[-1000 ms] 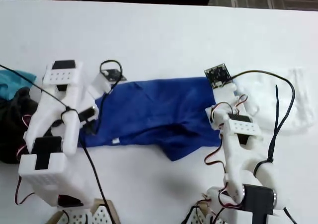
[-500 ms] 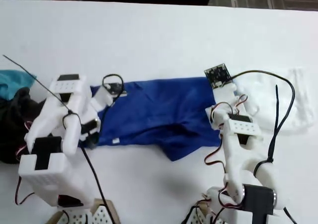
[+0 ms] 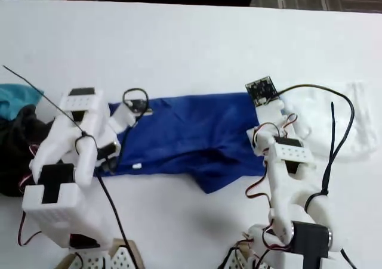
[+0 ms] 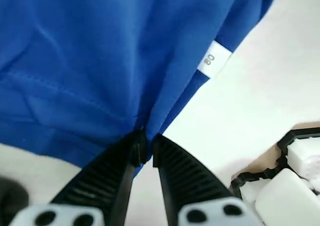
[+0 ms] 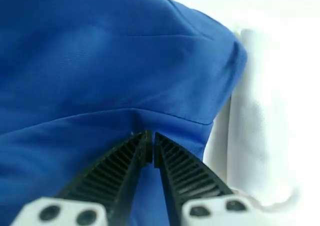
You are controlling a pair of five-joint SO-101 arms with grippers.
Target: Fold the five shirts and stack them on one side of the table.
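Left jaws and right jaws each pinch one end of the blue shirt [image 3: 191, 132]. They should probably lift together, cloth taut — uneven pulls would skew the fold.

From above, the left arm [image 3: 62, 147] hides one end of the blue shirt [image 3: 191, 132], and the dark garment [image 3: 13, 155] and teal cloth [image 3: 15, 95] beside it run out of view.
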